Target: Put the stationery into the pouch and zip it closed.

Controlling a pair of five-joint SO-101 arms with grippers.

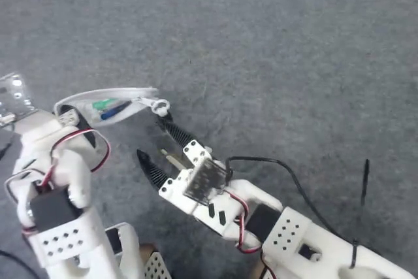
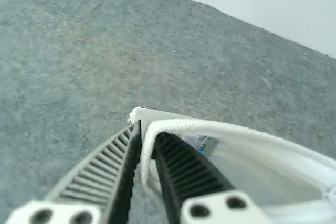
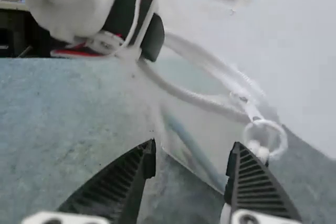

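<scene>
A clear pouch [image 1: 111,110] with a white zipper rim hangs above the grey carpet, holding a green and a blue item [image 1: 108,107]. My left gripper [image 1: 68,117] is shut on the pouch's end; in the left wrist view its fingers [image 2: 181,169] pinch the white rim [image 2: 226,128]. My right gripper [image 1: 151,136] stands open beside the pouch's other end, just short of the zipper pull ring [image 1: 157,104]. In the right wrist view the right gripper [image 3: 194,148] faces the pouch wall [image 3: 194,129], with the ring [image 3: 266,134] near one finger. A thin black wire end sticks up from the right arm at far right.
Grey carpet [image 1: 274,63] covers the table, with open room behind and to the right of the pouch. A black cable [image 1: 294,191] runs along the right arm. The left arm's body [image 3: 94,3] looms close behind the pouch in the right wrist view.
</scene>
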